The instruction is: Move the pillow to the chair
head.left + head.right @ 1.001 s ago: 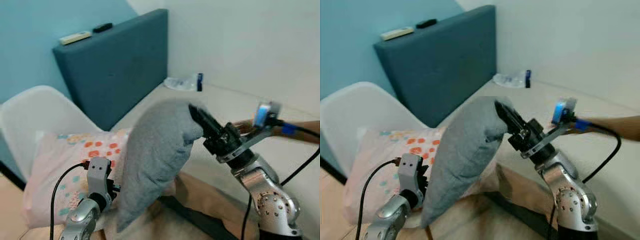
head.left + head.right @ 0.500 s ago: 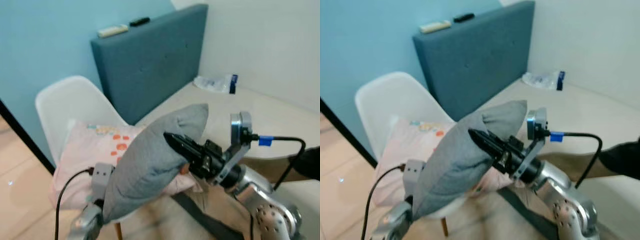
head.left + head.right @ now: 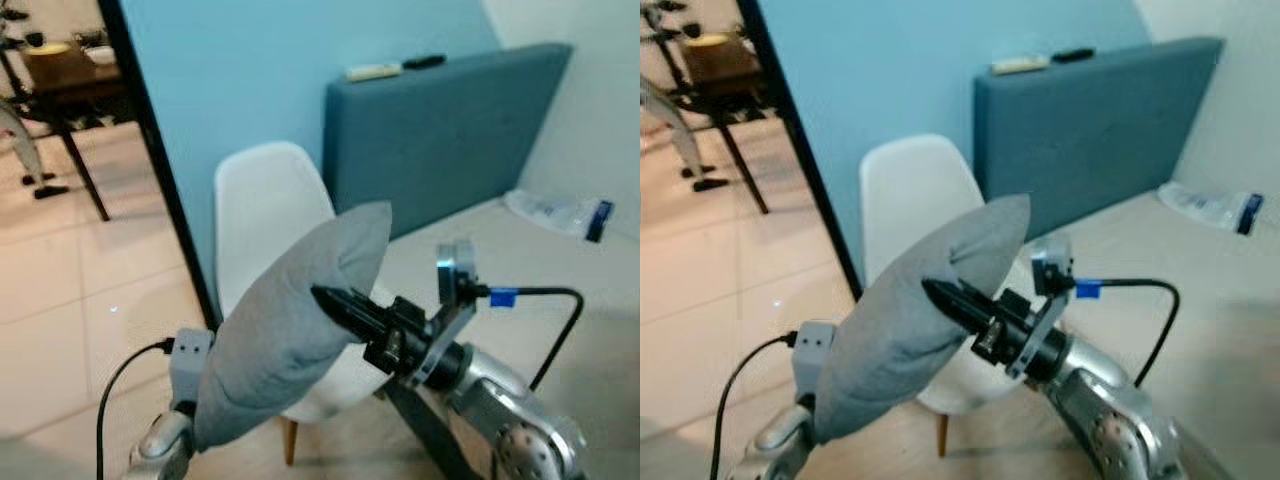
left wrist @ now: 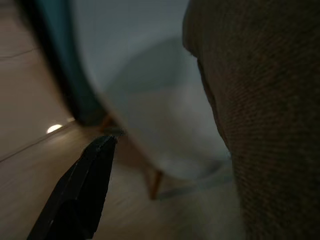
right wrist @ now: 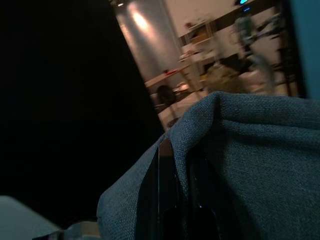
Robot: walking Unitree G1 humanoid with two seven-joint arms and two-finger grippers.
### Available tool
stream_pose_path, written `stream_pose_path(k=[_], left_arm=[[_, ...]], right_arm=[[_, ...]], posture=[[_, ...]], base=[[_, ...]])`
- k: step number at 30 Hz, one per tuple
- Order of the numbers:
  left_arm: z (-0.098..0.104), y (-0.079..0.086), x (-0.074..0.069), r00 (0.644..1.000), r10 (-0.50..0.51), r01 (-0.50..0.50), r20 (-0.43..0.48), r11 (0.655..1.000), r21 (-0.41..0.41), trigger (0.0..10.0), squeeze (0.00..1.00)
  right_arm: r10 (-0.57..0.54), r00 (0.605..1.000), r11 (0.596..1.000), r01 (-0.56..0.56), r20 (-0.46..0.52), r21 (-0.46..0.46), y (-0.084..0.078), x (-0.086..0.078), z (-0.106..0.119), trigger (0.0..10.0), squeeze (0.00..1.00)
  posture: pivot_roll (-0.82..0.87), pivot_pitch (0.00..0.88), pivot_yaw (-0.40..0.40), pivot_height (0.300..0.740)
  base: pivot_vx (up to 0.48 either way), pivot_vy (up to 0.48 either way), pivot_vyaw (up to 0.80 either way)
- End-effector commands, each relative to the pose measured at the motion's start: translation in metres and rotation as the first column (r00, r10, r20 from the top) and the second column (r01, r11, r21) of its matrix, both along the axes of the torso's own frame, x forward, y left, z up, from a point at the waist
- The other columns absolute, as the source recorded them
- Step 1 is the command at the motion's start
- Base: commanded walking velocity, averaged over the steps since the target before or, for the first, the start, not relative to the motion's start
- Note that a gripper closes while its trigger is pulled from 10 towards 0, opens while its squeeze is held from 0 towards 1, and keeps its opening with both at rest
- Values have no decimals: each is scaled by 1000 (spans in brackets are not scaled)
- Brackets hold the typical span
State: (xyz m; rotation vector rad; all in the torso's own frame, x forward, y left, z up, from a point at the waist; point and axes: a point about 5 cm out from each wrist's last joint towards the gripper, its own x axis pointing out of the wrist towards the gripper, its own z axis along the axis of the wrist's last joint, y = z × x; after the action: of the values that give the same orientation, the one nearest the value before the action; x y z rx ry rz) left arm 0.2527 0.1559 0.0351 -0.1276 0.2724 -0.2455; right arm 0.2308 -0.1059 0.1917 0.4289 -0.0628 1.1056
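We have the grey pillow [image 3: 285,330] up in the air, slanting from low on our left to high on our right, right in front of the white chair [image 3: 268,215]. Our right gripper [image 3: 330,298] is pinched on the pillow's side, its black fingers [image 5: 165,200] pressed together with a fold of grey cloth bunched around them, as the right wrist view shows. Our left gripper [image 3: 195,395] is down at the pillow's lower end, tucked under the fabric; in the left wrist view one black finger [image 4: 80,195] stands clear of the cloth while the pillow fills the other side, so we cannot tell whether that one has a grip or how wide it stands.

The chair's back rises above and behind the pillow, its seat is mostly covered by the pillow and our right arm, and a wooden leg [image 3: 289,440] shows underneath. Behind the chair a blue headboard [image 3: 440,130] leans by the blue wall, with a remote [image 3: 373,72] lying on its top edge. A plastic packet [image 3: 560,212] lies on the pale bed [image 3: 520,260] to our right. Off to our left, a dark table [image 3: 70,90] stands on the tiled floor.
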Motion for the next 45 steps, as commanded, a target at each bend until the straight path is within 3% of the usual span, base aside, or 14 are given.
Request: stream_pose_path(k=[1,7,11,14,19,25,45], left_arm=[[13,-6,9,998,-8,9,69,1000,-5,10000,0],[11,-1,9,998,13,-17,66,998,54,10000,0],[9,-3,8,998,12,-16,62,998,67,10000,0],[5,-6,6,999,-4,0,45,996,89,10000,0],[2,-9,4,999,-23,19,31,993,114,10000,0],[-1,-12,4,1000,-8,7,14,996,88,10000,0],[-3,-15,4,999,-32,31,11,995,95,10000,0]], right_arm=[[56,998,998,-56,-21,-15,8,-3,-5,10000,0],[34,999,999,-35,-36,-38,9,-2,-12,10000,0],[-93,992,993,87,-82,-74,4,12,-23,10000,0],[-222,968,966,203,-113,-158,-4,25,-37,10000,0],[-295,946,943,266,-133,-197,-11,29,-47,10000,0],[-390,907,902,342,-158,-263,-22,34,-65,10000,0],[-418,896,872,350,-148,-342,-23,35,-82,10000,0]], posture=[[-16,2,-5,740],[-11,3,-2,740],[-10,5,-1,740],[-11,4,1,740],[-11,4,1,740],[-14,3,2,740],[-16,0,6,740]], base=[[0,0,794],[0,0,794],[0,0,794],[0,0,0],[0,-444,0],[0,-160,0],[0,0,680]])
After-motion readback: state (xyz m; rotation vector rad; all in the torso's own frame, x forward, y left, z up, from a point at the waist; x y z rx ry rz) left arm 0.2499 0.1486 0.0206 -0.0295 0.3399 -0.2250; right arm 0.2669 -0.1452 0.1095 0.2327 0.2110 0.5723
